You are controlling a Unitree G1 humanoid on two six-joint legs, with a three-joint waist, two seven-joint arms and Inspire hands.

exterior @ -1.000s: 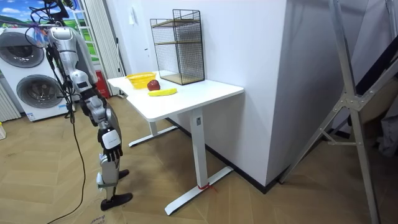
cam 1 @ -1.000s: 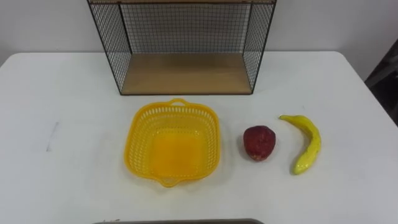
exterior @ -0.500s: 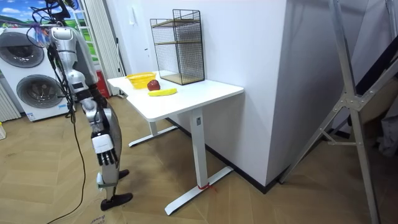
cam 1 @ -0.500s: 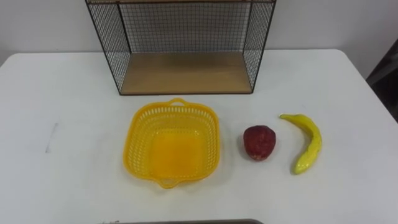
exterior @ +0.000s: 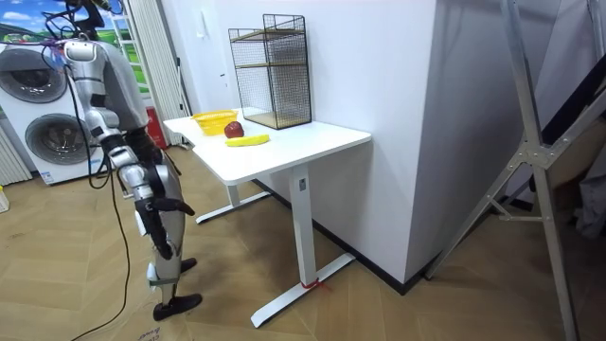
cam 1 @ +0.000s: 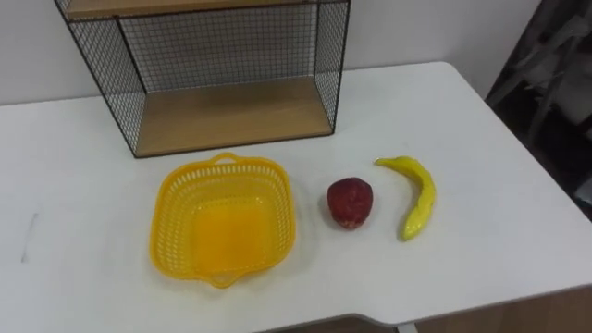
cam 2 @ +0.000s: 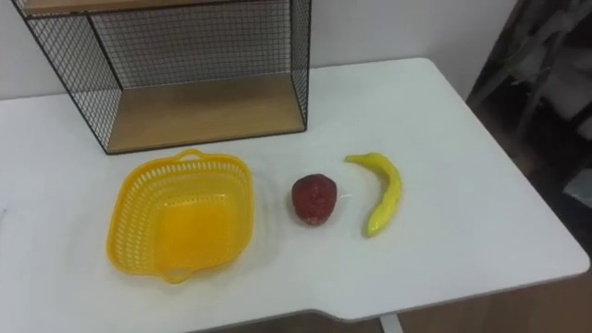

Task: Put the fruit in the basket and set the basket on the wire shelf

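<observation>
Nothing was done yet: 2 fruits, a red fruit (cam 1: pixel 350 202) and a banana (cam 1: pixel 414 196), lay on the table (cam 1: pixel 499 185) beside the empty basket (cam 1: pixel 169 208), before the wire shelf (cam 1: pixel 222 111). The robot's right hand (exterior: pixel 163 232) hung low; how it was set I couldn't tell.

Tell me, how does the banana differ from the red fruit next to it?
The banana is yellow, long and curved; the red fruit is dark red, round and compact. The banana lies farther from the yellow basket; the red fruit sits between the two. The banana takes up more table than the red fruit. Both rest on the white table, outside the basket and not touching each other.
</observation>
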